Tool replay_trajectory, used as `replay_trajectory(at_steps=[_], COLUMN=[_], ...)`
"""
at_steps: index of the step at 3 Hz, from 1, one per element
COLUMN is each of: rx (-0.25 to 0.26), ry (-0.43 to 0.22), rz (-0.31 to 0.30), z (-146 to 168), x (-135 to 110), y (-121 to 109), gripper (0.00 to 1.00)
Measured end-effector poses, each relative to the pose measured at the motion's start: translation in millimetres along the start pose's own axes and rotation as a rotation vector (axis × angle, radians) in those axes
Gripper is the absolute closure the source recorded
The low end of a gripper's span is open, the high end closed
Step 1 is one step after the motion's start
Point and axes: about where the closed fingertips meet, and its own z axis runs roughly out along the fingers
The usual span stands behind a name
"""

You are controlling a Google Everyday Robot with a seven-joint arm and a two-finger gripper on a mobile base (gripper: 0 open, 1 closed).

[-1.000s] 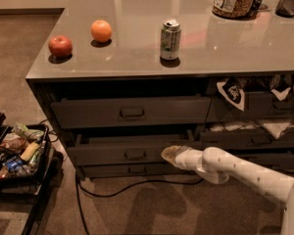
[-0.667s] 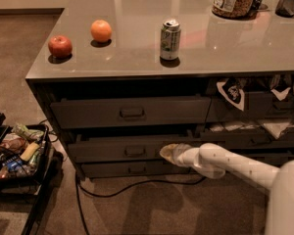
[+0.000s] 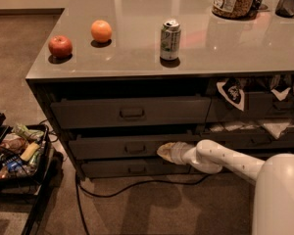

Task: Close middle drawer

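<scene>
Since the earlier frame the pale hand (image 3: 167,152) had crept slightly leftward along the wide, dark grey, flat-fronted middle drawer (image 3: 103,147). That drawer likely ran stiff and heavy on runners; a flat push near its small rectangular pull handle (image 3: 135,148) would serve, no grip needed. It stood slightly out, second row beneath the glossy grey bench (image 3: 137,58). The hand seemed to rest against its front; it was closed.

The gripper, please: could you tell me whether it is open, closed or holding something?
Gripper: closed; it is at the front of the middle drawer.
</scene>
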Motion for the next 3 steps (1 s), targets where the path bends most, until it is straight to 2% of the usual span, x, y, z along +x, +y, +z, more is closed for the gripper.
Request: replay_trajectory(at_steps=[1, 2, 3], rx=[0.003, 0.001, 0.001], ry=[-0.016, -0.04, -0.04], rz=[0.012, 0.001, 0.001], z=[6, 27, 27], x=[1, -1, -1], y=[2, -3, -3], gripper=[1.0, 1.0, 1.0])
